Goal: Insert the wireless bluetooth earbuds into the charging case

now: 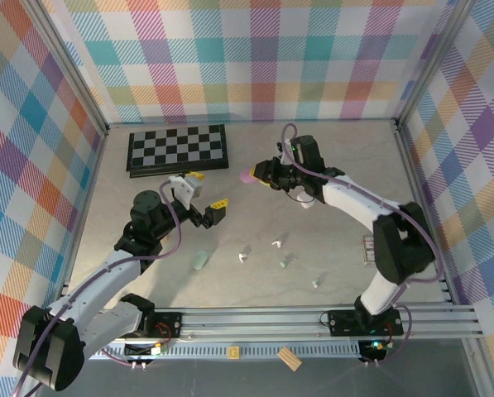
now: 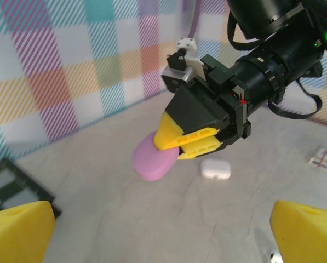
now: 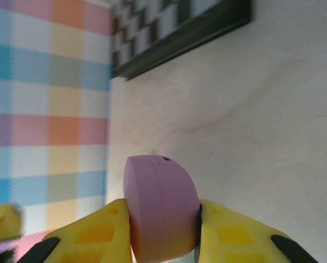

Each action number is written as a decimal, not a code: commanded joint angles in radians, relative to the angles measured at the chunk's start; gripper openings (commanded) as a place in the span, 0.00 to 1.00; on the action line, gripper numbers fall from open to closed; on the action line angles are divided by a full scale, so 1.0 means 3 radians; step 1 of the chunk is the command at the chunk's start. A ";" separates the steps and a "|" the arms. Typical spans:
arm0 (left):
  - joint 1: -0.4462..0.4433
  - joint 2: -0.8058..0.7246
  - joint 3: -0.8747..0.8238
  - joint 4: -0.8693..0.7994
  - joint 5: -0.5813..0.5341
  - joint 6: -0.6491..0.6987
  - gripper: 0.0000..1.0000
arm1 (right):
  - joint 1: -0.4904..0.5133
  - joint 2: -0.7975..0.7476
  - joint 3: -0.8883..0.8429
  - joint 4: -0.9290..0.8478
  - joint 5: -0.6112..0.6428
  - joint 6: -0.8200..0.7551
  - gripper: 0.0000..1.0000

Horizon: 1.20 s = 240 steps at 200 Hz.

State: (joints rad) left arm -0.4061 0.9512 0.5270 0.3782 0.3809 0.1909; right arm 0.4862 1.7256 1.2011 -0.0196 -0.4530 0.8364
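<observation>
Top view: the right end effector (image 1: 260, 175) is clenched on a purple case (image 1: 247, 175) at upper centre. The left end effector (image 1: 207, 191) stands released and empty. The earbuds (image 1: 275, 245) lie scattered on the tabletop (image 1: 338, 149), lower centre.

Left wrist view: the case is pinched at one end, most of it protruding.

Right wrist view: the pads bear on its broad faces.

Judgement: the earbuds are light, hard and slick, and are best pinched gently across the body.

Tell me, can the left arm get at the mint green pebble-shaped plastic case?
Probably yes: the left end effector is open and empty, and the mint green pebble-shaped plastic case lies uncovered on bare table close beside that arm.
</observation>
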 commanded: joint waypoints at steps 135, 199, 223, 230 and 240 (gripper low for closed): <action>-0.0447 0.0277 0.0482 -0.2949 -0.2007 -0.1967 1.00 | -0.0244 0.1734 0.1388 -0.0521 0.0119 -0.0197 0.32; -0.0940 0.0653 0.0694 -0.3681 -0.2255 -0.2787 1.00 | -0.0288 0.0976 0.0819 -0.0572 0.0385 -0.0569 0.65; -0.1074 0.0773 0.0681 -0.3756 -0.2203 -0.2906 1.00 | -0.0286 0.0622 0.0455 -0.0460 0.0395 -0.0593 0.67; -0.1112 0.0806 0.0653 -0.3711 -0.2165 -0.2918 0.99 | -0.0289 0.0529 0.0362 -0.0432 0.0395 -0.0598 0.68; -0.1166 0.0863 0.0634 -0.3632 -0.2120 -0.2910 0.98 | -0.0286 0.0410 0.0241 -0.0409 0.0404 -0.0614 0.68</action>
State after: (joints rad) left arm -0.7177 1.1805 0.7097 -0.6830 -0.2634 -0.6270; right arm 0.3965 1.9350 1.3434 -0.1703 -0.3462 0.6899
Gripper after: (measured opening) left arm 0.988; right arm 0.677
